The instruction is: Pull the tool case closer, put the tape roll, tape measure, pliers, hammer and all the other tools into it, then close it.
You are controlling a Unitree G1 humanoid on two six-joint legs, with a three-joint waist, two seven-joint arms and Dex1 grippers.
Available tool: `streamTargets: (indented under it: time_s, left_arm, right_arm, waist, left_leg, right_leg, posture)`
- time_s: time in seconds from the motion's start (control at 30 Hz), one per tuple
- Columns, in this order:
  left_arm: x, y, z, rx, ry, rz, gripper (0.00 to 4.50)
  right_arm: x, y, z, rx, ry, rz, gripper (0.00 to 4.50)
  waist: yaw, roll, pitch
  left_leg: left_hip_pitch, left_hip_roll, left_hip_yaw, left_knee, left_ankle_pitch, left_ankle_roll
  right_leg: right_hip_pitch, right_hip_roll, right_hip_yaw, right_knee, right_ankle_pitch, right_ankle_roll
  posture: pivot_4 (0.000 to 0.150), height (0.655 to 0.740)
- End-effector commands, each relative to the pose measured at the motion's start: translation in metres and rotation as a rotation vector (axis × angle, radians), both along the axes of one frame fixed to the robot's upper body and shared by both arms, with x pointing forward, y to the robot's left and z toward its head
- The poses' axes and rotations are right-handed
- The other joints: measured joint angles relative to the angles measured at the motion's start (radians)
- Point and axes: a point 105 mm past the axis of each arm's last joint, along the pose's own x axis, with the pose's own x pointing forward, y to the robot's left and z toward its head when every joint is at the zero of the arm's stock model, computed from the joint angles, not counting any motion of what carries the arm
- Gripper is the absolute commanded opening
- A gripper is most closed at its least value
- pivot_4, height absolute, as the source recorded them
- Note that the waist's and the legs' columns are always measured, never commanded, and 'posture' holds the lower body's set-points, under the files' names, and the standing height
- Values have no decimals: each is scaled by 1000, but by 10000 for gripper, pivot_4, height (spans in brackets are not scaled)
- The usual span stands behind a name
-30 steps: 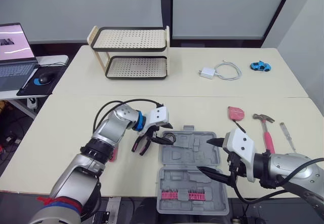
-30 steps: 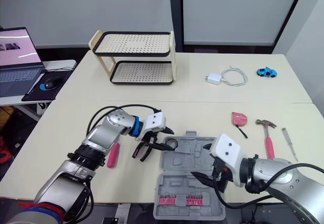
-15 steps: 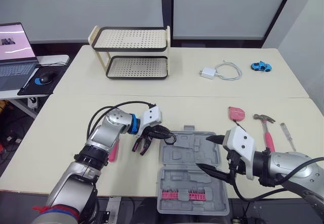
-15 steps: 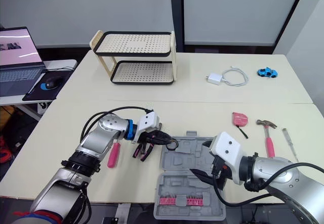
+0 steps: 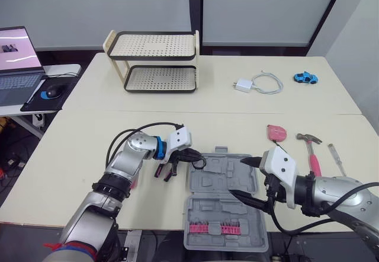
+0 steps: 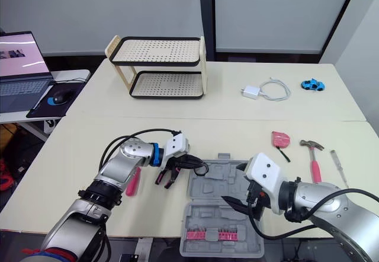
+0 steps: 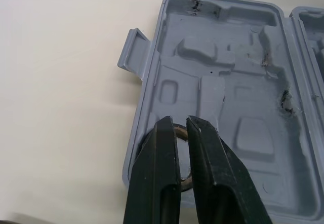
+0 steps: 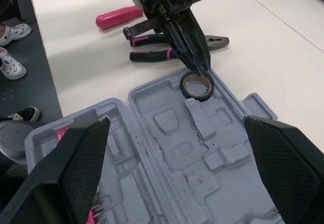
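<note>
Tape roll point(image 8: 196, 96) sits at the open tool case's point(image 5: 222, 182) corner nearest the pliers point(image 8: 167, 49), its rim still pinched by the left gripper point(image 7: 178, 123), whose fingers hide most of it from the left wrist view. Right gripper point(image 5: 238, 179) hovers spread wide over the case's opposite side, as half a second ago.

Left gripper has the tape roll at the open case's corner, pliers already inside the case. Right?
Not quite. The pliers lie on the table beside the tool case, not inside it; the right wrist view shows this. The left gripper does hold the tape roll at the case's corner.
</note>
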Motion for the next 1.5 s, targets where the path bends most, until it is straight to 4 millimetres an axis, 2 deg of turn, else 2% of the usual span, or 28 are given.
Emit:
streamTargets:
  time_s: [0.03, 0.5, 0.77, 0.9, 1.27, 1.33, 1.43, 1.5]
  left_arm:
    - [2, -2, -1, -6, -20, 3, 3851]
    - [1, -6, -39, 53, 20, 23, 3851]
    - [2, 1, -41, 74, 15, 26, 3851]
    - [3, 3, -31, 50, -1, 23, 3851]
    - [7, 15, 19, -41, -36, 45, 3851]
    - [6, 18, 29, -59, -49, 49, 3851]
    - [6, 30, 45, -79, -82, 75, 3851]
    - [7, 57, 57, -78, -123, 140, 3851]
  right_arm:
    - [1, 3, 6, 9, -39, 15, 45000]
    - [-2, 4, 4, 10, -29, 14, 45000]
    - [-1, 3, 5, 7, -32, 15, 45000]
    - [0, 4, 6, 10, -40, 14, 45000]
    - [9, 1, 20, 56, -101, 5, 45000]
    - [11, -3, 23, 54, -119, -7, 45000]
    - [16, -23, 30, 14, -179, -58, 45000]
    - [17, -43, 31, -44, -227, -108, 45000]
  waist:
    - [0, 0, 0]
    - [0, -1, -2]
    - [0, 0, -3]
    - [-1, 0, -3]
    - [-1, 0, -3]
    - [-1, 0, -3]
    - [0, 0, -3]
    - [0, 0, -3]
  left_leg:
    - [0, 0, 0, 0, 0, 0]
    - [0, 0, 0, 0, 0, 0]
    - [1, 0, 0, 0, 0, 0]
    - [1, 0, 0, 0, 0, 0]
    - [1, 0, 0, 0, 0, 0]
    - [1, 0, 0, 0, 0, 0]
    - [0, 1, -1, 0, 0, 0]
    - [0, 1, 0, 0, 0, 0]
  right_leg:
    - [0, 0, 0, 0, 0, 0]
    - [0, 0, 0, 0, 0, 0]
    - [1, 0, 0, 0, 0, 0]
    - [1, 0, 0, 0, 0, 0]
    - [1, 0, 0, 0, 0, 0]
    - [0, 0, 0, 0, 0, 0]
    - [0, 0, 0, 0, 0, 0]
    - [0, 0, 0, 0, 0, 0]
  posture:
    - [1500, 7400]
    - [1500, 7400]
    - [1500, 7400]
    - [1500, 7400]
    - [1500, 7400]
    - [1500, 7400]
    - [1500, 7400]
    - [1500, 7400]
